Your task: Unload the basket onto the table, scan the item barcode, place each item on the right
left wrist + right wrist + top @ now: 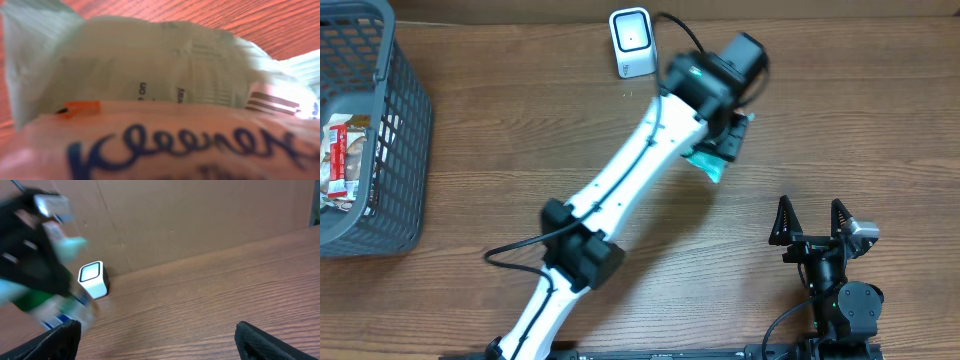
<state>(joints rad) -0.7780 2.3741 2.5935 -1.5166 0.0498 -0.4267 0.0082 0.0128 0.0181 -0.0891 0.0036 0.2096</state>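
Observation:
The item is a pale green Kleenex tissue pack (709,164), and my left gripper (728,138) is shut on it above the table, right of the scanner (632,42). In the left wrist view the pack (150,75) fills the frame, with a barcode (272,102) at its right edge; my own fingers are hidden there. The right wrist view shows the pack (62,307) blurred at the left, near the white scanner (93,279). My right gripper (811,206) stands open and empty at the front right, seen also in its own view as the right gripper (157,326).
A grey plastic basket (395,120) stands at the left edge with a snack packet (342,160) inside. The left arm (620,190) stretches diagonally across the middle of the table. A brown cardboard wall (200,215) rises behind the scanner.

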